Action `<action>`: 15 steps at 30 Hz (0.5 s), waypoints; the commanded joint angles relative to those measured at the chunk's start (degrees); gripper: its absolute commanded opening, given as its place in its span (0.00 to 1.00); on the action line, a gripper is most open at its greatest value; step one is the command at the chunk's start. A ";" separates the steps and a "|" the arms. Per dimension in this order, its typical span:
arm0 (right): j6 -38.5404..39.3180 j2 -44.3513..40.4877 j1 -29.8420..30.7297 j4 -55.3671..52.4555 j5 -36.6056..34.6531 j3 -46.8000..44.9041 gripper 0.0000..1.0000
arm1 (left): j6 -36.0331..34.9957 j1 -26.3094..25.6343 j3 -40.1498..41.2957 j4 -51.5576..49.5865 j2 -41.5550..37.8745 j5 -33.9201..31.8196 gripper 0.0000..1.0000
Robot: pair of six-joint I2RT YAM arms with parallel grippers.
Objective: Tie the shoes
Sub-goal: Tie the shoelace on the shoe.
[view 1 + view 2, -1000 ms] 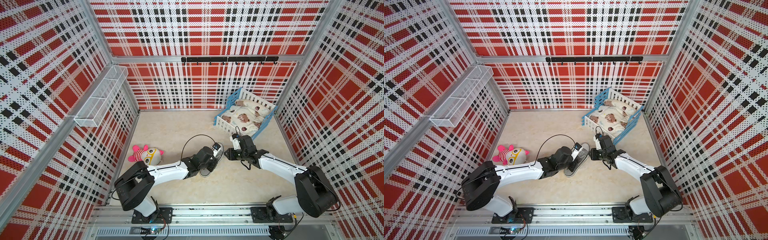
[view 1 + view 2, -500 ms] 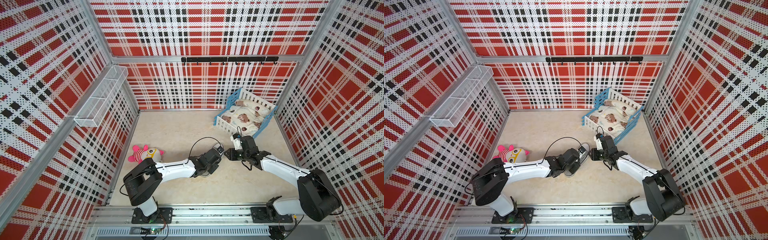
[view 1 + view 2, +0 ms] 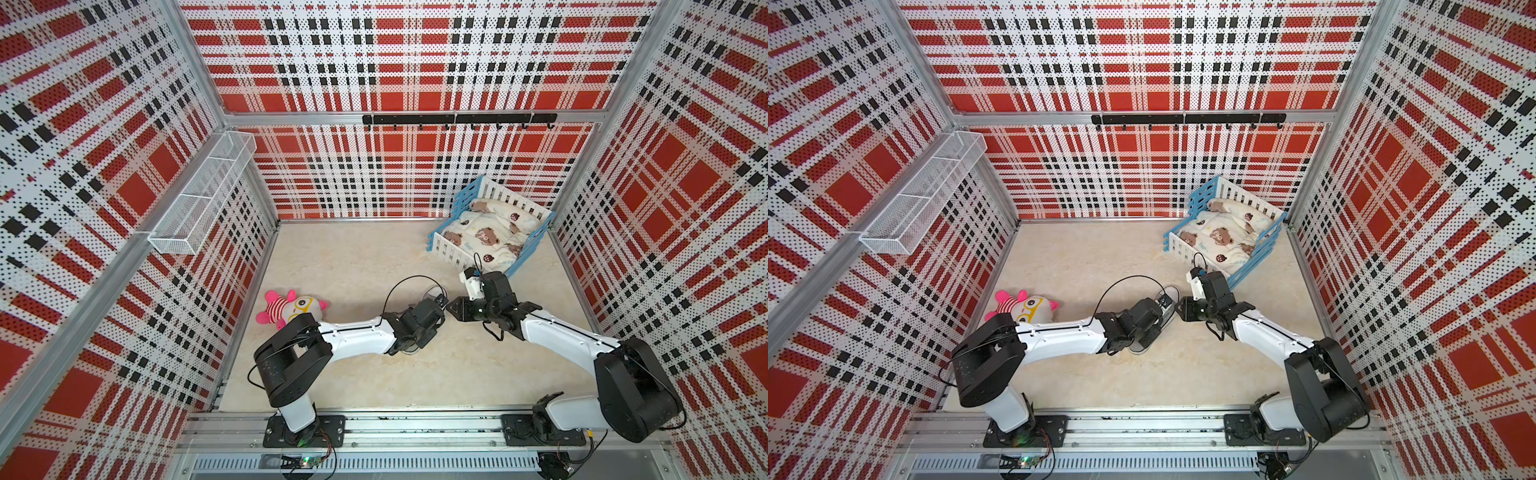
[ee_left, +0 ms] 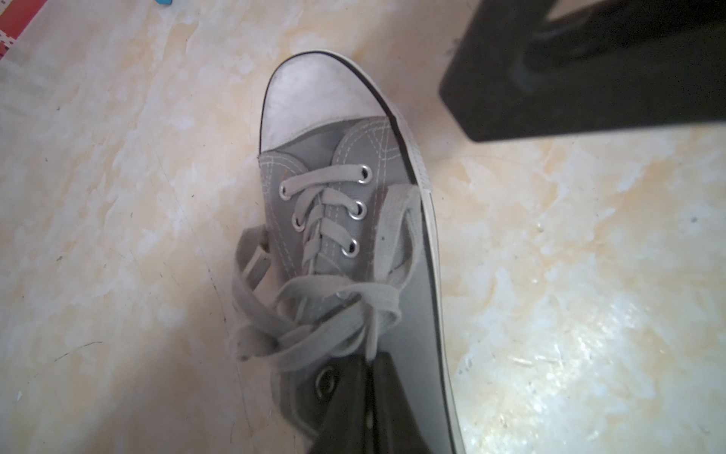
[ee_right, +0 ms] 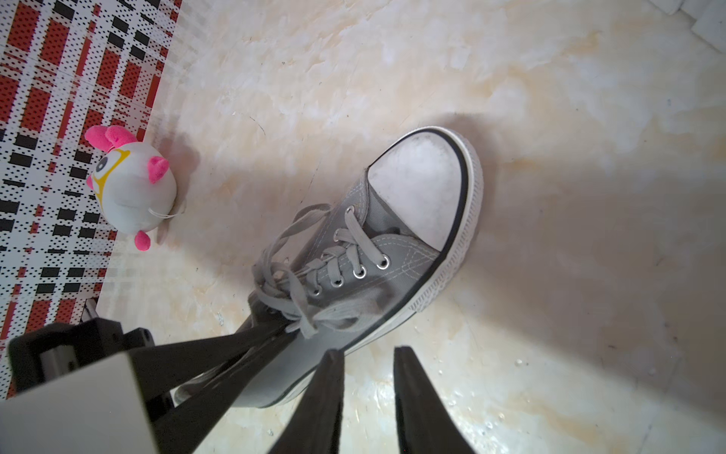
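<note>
The grey canvas shoe point(image 4: 353, 243) with its white toe cap point(image 5: 420, 188) lies on the beige floor, mid-table. In both top views my left arm hides most of it, and only its toe point(image 3: 1173, 296) and heel edge peek out. The pale laces point(image 4: 314, 338) lie in a loose tangle over the tongue. My left gripper point(image 4: 371, 357) is shut on one lace strand at that tangle; the right wrist view shows the left gripper point(image 5: 288, 328) there too. My right gripper point(image 5: 367, 355) is open and empty, just off the shoe's side and low over the floor. It also shows as the right gripper point(image 3: 452, 308).
A pink-striped plush toy point(image 3: 291, 309) lies by the left wall, close to my left arm. A blue-and-white toy crib point(image 3: 446, 249) with bedding stands at the back right, behind my right wrist. A wire basket point(image 3: 203, 199) hangs on the left wall and a hook rail point(image 3: 457, 119) on the back wall.
My left gripper has dropped onto the laces and shut on a strand. The right arm has hardly moved.
</note>
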State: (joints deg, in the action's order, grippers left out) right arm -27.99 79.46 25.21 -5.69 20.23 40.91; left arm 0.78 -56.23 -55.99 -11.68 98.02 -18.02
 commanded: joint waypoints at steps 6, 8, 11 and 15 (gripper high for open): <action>0.46 0.43 -0.43 1.30 0.86 -0.21 0.29 | -0.51 1.64 0.24 -0.69 -4.19 1.47 0.04; 0.57 0.34 -0.43 1.52 1.23 -0.30 0.29 | -0.51 2.37 0.98 -0.75 -5.88 2.16 0.04; 0.99 0.69 -0.43 2.15 2.79 -0.56 0.29 | -0.45 3.77 1.90 -0.71 -8.08 3.87 0.04; 1.09 1.72 -0.20 3.17 5.27 -0.68 0.30 | -0.60 5.45 3.00 -0.62 -9.93 5.29 0.03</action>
State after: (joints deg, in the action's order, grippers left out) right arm -27.73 80.12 25.21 -4.36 23.11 40.91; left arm 0.73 -51.70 -54.52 -12.40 89.73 -14.74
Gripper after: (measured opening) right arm 0.296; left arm 0.048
